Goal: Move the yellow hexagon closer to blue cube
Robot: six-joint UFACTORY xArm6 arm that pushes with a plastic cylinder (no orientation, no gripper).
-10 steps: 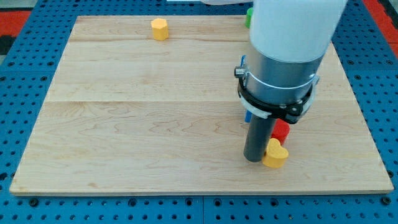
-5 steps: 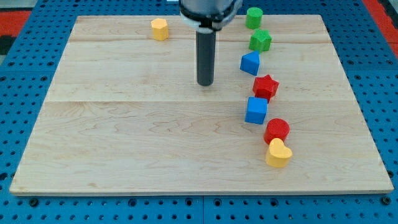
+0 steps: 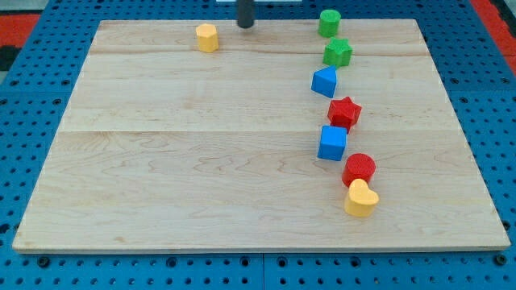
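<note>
Rod end effector, dark and straight, no jaws to open or close, grips nothing; my tip (image 3: 245, 26) sits at the view's top edge of the light wooden board (image 3: 185, 161), near the centre. Only a short stub of the rod shows, rest is cut off by the frame.

Small yellow hexagon block (image 3: 207, 37) lies in the board's top-left area, just to the view's left of my tip, apart from it, not touching. It stands alone, well apart from every other block.

Blue cube block (image 3: 332, 142) lies right of the board's centre, well apart from the yellow hexagon, down and to the view's right of it. My tip is also well apart from the cube.

Other blocks run in a loose curved column down the view's right side:
- green cylinder block (image 3: 328, 22) at the top edge of the board
- green roughly pentagon-shaped block (image 3: 338, 53) just below it
- blue wedge-like block (image 3: 325, 81) next down, slightly left
- red star-shaped block (image 3: 344, 112) below that, just above the blue cube, close or touching, cannot tell which
- red round block (image 3: 359, 169) below and right of the cube
- yellow heart-shaped block (image 3: 359, 199) at the bottom of the column, touching or nearly touching the red round one

Board rests on a blue perforated table surface (image 3: 32, 121), holes visible all around the board's edges. Red patches show at the top corners of the view.
</note>
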